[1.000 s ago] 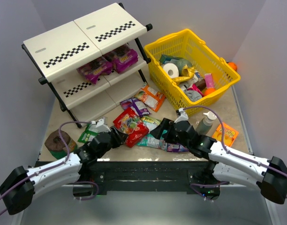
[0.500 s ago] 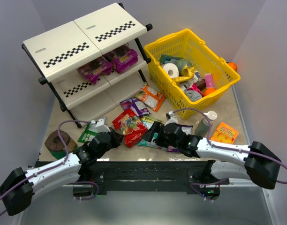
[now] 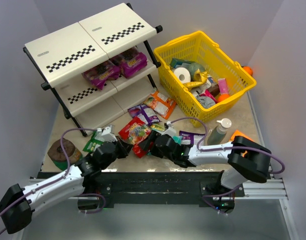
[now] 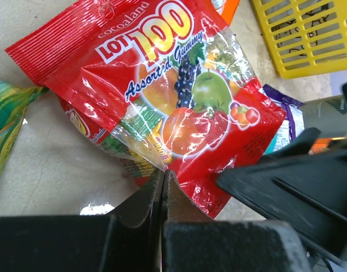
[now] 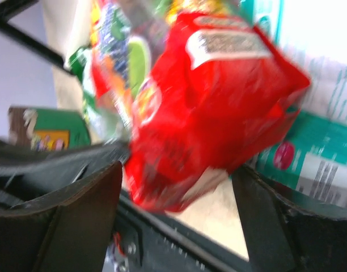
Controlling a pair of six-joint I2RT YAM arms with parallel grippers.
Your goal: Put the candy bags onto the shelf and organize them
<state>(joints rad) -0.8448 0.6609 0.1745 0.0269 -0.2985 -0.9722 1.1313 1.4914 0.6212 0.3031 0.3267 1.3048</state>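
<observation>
- Beige tabletop [image 4: 49, 170], pale walls; loose pouches heaped at centre front.
- Red candy bag [image 4: 162, 96] lies just ahead of left claw [image 4: 163, 180], which is pinched shut on bag's near edge.
- Right claw [image 5: 176, 187] spread wide, 1 finger each side of same bag, not gripping.
- 2 purple bags [image 3: 101, 73] on shelf [image 3: 93, 45], mid tier.
- Teal bag [image 5: 326, 147] just beside the red one; yellow basket [image 3: 238, 87] & grey bottle [image 3: 219, 131] to the right.

Right wrist view blurs the red candy bag [image 5: 213, 102], print unreadable; in the left wrist view it covers most of a second bag [image 4: 78, 122].
</observation>
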